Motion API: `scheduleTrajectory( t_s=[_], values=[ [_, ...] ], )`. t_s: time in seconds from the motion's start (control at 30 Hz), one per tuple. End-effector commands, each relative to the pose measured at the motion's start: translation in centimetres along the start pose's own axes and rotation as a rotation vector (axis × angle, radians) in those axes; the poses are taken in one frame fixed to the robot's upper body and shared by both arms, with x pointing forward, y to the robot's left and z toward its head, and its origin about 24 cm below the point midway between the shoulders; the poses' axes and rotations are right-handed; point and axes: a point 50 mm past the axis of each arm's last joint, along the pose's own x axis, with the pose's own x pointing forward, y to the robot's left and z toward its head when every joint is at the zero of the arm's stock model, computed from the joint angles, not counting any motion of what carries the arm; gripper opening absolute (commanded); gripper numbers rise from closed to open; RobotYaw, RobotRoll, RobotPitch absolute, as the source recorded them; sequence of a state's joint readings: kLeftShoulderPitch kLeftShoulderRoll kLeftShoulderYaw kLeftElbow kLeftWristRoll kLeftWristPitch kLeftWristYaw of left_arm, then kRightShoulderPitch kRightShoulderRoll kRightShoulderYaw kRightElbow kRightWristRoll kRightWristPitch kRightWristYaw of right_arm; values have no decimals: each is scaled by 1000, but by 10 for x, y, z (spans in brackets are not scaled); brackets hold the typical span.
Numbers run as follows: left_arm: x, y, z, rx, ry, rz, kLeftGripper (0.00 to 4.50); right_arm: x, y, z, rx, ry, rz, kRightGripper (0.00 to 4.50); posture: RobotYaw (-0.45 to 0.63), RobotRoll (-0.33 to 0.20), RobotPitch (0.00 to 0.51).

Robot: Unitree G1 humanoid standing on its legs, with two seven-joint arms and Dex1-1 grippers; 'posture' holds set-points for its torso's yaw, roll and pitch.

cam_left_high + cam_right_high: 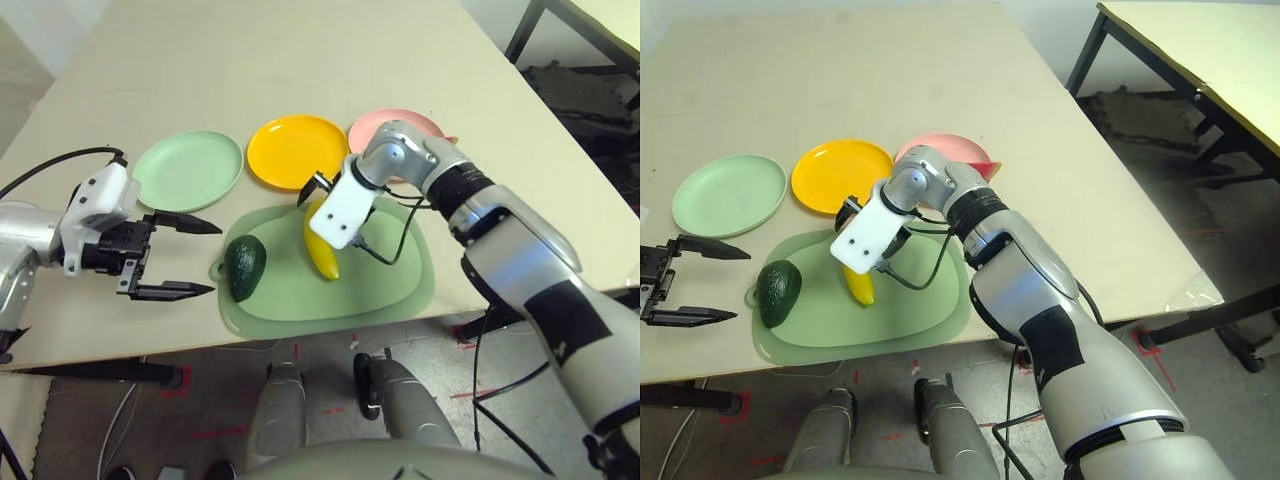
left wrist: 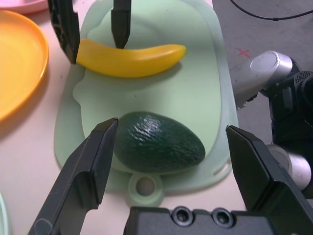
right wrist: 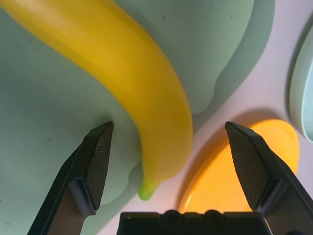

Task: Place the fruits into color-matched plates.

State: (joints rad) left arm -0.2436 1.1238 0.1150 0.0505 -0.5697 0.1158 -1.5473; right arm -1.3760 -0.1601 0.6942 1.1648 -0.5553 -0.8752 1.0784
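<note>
The right gripper [image 3: 168, 166] hovers with fingers spread wide around the banana [image 3: 127, 83] on the cutting mat [image 1: 390, 285]. The left gripper [image 2: 171, 161], fingers wide and empty, faces the avocado [image 2: 159, 142].

No writing, label, brand or number can be read on anything here, from where I stand.
</note>
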Motion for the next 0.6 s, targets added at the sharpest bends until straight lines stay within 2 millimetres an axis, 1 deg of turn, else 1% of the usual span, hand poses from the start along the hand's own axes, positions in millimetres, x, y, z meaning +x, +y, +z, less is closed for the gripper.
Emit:
scheduleTrajectory(
  t_s=[0.03, 0.13, 0.17, 0.23, 0.27, 0.4, 0.43, 0.47, 0.6],
  values=[
    [1, -1, 3, 18, 6, 7, 4500, 14, 21, -5, 16, 25, 104, 4464, 144, 0, 218],
    [1, -1, 4, 17, 3, 11, 4500, 15, 25, -4, 8, 11, 135, 4464, 148, 0, 219],
    [1, -1, 3, 16, 3, 13, 4500, 15, 27, -4, 6, 5, 150, 4341, 151, 0, 219],
    [1, -2, 3, 15, 3, 15, 4500, 15, 32, -4, 10, -5, 194, 3960, 151, 0, 219],
    [1, -2, 3, 15, 2, 16, 4500, 14, 33, -4, 12, -9, 206, 3670, 151, 0, 219],
    [0, -1, 3, 14, 3, 19, 4500, 12, 35, -4, 13, -23, 220, 2043, 148, 0, 217],
    [0, -1, 3, 15, 3, 19, 4500, 12, 36, -4, 15, -27, 224, 1696, 148, 0, 217],
    [0, 0, 3, 17, 4, 17, 4500, 11, 37, -5, 16, -29, 228, 1638, 142, 0, 220],
    [1, 1, 4, 19, 5, 9, 4500, 6, 40, -6, 28, -41, 237, 1638, 136, 0, 220]
  ],
)
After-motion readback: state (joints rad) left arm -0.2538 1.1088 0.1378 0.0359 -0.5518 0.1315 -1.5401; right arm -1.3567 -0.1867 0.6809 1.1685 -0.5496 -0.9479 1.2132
